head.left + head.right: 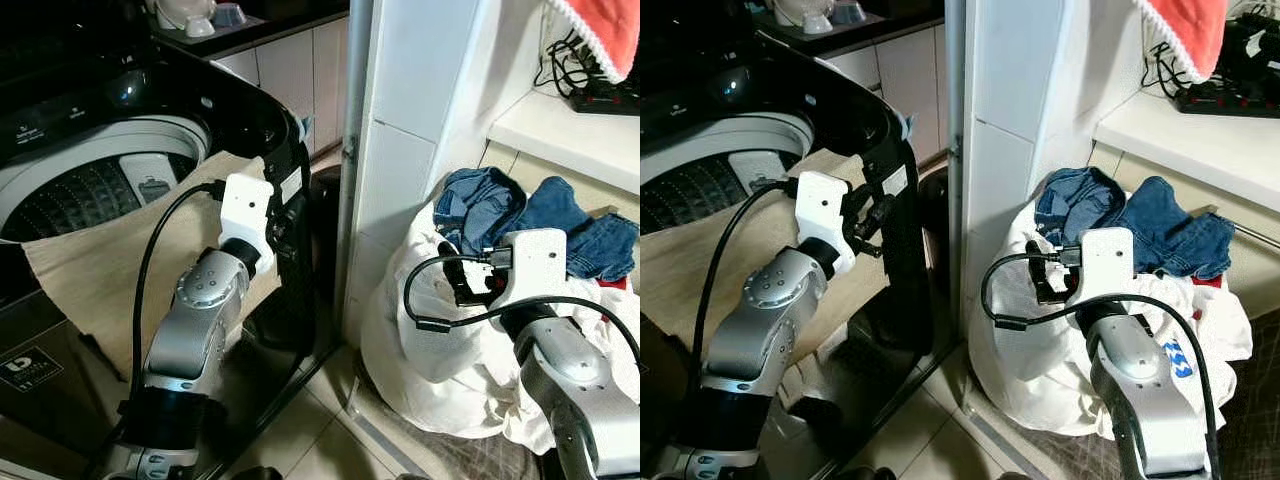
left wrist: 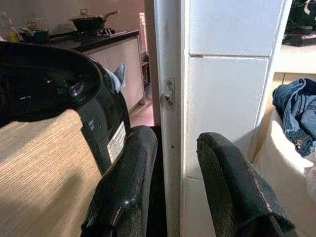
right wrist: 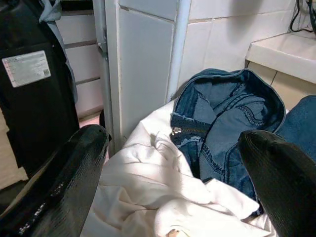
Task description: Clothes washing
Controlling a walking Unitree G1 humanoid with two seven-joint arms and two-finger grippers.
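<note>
— White tiling filled that cramped corner, with a tiled pillar (image 1: 400, 150) between the washing machine (image 1: 110, 150) and the laundry heap. How far had the wash got?

— Barely begun, I judged. A beige cloth (image 1: 110, 260) lay draped over the machine's open rim, half in at best, just beside the left gripper (image 1: 868, 222). Everything else sat in the pile: blue jeans (image 3: 222, 118) just ahead of the right gripper (image 1: 1048, 275), white fabric (image 3: 148, 197) right beneath its fingers.

— Were the grippers holding anything?

— No. The right one was spread wide, empty, poised just short of the denim. The left stood moderately open, also empty, hanging off the machine's black front corner and facing the pillar.

— So what remained?

— Nearly all of it: grab the jeans, carry them over, drop them in the drum (image 1: 80, 195), push the cloth in, repeat.

— Anything in the way?

— The pillar itself stood between the right gripper and the drum. Beyond that gripper a ledge (image 1: 570, 130) held a power strip (image 1: 605, 98) with cables, and a red towel (image 1: 605, 30) hung above.
</note>
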